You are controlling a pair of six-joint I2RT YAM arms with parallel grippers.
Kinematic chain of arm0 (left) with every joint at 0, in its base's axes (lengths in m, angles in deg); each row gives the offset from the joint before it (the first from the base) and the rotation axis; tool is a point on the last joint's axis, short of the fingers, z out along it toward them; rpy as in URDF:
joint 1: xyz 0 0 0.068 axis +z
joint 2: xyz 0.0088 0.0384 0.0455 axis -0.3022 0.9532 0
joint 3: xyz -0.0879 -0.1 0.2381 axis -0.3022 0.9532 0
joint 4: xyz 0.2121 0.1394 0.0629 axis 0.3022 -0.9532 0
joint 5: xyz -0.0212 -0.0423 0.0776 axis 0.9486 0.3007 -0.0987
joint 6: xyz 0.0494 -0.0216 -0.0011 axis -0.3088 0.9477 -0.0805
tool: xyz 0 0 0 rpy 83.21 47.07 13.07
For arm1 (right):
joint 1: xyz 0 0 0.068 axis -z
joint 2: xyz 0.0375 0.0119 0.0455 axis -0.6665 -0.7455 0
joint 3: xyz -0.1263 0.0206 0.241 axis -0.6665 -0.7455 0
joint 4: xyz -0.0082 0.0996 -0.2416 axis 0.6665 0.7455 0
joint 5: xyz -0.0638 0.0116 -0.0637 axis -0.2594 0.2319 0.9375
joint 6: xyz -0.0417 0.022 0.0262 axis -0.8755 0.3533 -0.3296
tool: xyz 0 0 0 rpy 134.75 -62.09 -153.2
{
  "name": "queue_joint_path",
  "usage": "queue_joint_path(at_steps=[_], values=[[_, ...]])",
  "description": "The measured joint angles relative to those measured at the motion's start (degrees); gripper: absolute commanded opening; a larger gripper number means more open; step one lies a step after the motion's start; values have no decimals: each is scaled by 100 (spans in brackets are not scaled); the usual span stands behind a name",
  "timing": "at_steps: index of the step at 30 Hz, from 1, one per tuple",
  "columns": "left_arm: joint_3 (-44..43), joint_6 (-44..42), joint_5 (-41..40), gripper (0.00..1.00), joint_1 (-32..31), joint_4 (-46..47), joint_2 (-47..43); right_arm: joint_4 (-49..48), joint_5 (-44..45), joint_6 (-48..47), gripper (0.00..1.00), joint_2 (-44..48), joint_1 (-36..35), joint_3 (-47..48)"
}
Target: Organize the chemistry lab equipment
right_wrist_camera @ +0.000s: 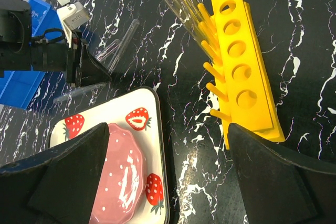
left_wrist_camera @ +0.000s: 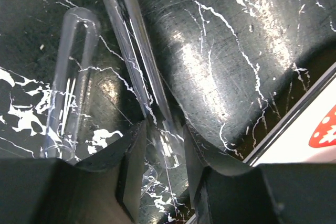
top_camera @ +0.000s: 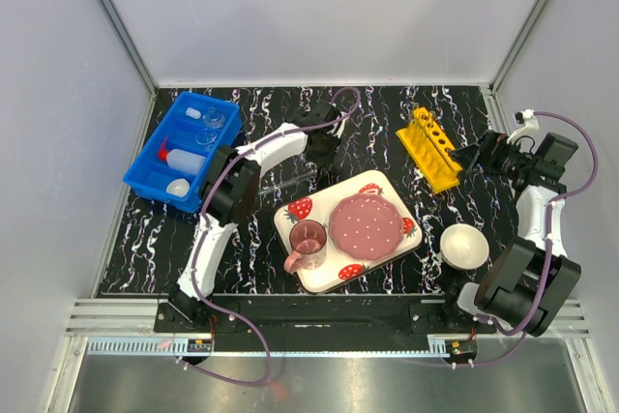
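A thin glass tube [left_wrist_camera: 139, 51] lies on the black marbled table and runs between the fingers of my left gripper [left_wrist_camera: 164, 127]. That gripper is open, its jaws standing narrowly on either side of the tube's near end. A second tube [left_wrist_camera: 71, 77] lies to its left. From above, the left gripper [top_camera: 319, 147] sits behind the strawberry tray. The yellow holed rack [top_camera: 430, 147] stands at the back right, with two clear tubes [right_wrist_camera: 184, 3] leaning at its pegs. My right gripper [top_camera: 462, 157] is wide open beside the rack, holding nothing.
A blue bin [top_camera: 145, 173] at the back left holds the squeeze bottle [top_camera: 179, 155], white dome [top_camera: 178, 186] and small glassware [top_camera: 208, 128]. The strawberry tray [top_camera: 319, 276] with pink plate [top_camera: 368, 224] and cup [top_camera: 308, 239] fills the middle. A white bowl [top_camera: 464, 246] sits near right.
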Motion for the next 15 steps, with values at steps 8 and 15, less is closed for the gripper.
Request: queue_joint_path(at_steps=[8, 15], values=[[-160, 4, -15, 22, -155, -9, 101, 0, -26, 0, 100, 0, 26, 0], [-236, 26, 13, 15, -236, -35, 118, -2, -28, 0, 100, 0, 33, 0]])
